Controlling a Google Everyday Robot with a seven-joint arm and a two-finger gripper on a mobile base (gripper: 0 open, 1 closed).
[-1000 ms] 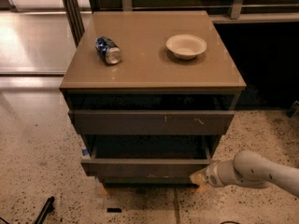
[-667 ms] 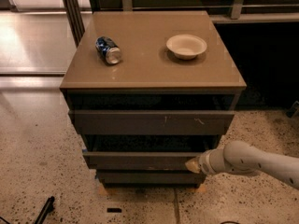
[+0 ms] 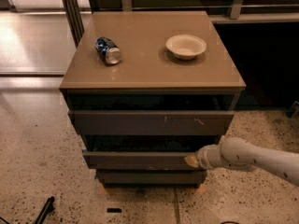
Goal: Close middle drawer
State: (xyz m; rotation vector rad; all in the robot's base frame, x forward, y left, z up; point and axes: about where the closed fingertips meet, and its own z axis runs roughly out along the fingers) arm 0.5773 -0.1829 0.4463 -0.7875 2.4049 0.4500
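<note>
Since ~1 s ago the arm has swung in from lower right & the gripper (image 3: 192, 160) has come up against the right end of the middle drawer (image 3: 140, 160). The drawer front now sits further back in the cabinet (image 3: 149, 73) than it did then.

Gripper state: shut, the tip is just a pale nub against the dark front. It doesn't look to be holding anything.

Drawer position: 2nd front from the bottom, below the scratched drawer (image 3: 149, 122) and above the narrow bottom drawer (image 3: 149, 176). A dark gap shows above its front edge, and it reaches further left than the front below it, so prob. not fully shut yet.

Key relation: the drawer's long axis runs left-right, w/ the gripper at its far right end and most of the front lying to the left. Remaining travel is straight back into the cabinet, away from the camera. An off-centre push like this could skew the drawer.

Can (image 3: 108, 50) & bowl (image 3: 186, 45) on top aren't involved.
</note>
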